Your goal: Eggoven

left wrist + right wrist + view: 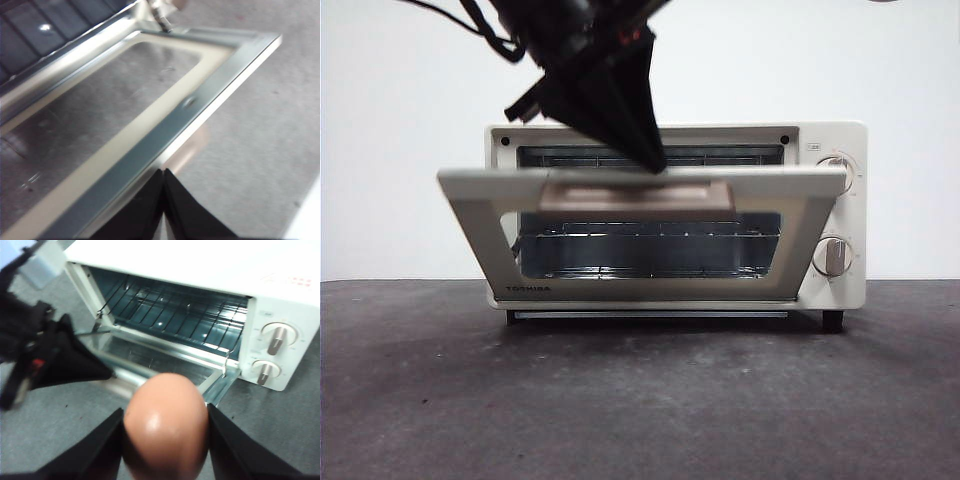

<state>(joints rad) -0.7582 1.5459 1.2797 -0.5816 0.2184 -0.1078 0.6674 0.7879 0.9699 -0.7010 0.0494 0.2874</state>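
- Gripping the egg between its jaws, the right pincer hovers before the open toaster oven.
- Left pincer, jaws together, presses the half-lowered door by its handle.

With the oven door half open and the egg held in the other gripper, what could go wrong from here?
1. The left gripper, jaws closed, only presses on the top edge of the cream toaster oven's glass door; it may slip, so the half-open door might swing back.
2. The right gripper clamps the smooth reddish-brown egg by its sides; it could slide out or crack.
3. The left arm is in front of the opening, so the egg's path may cross it.
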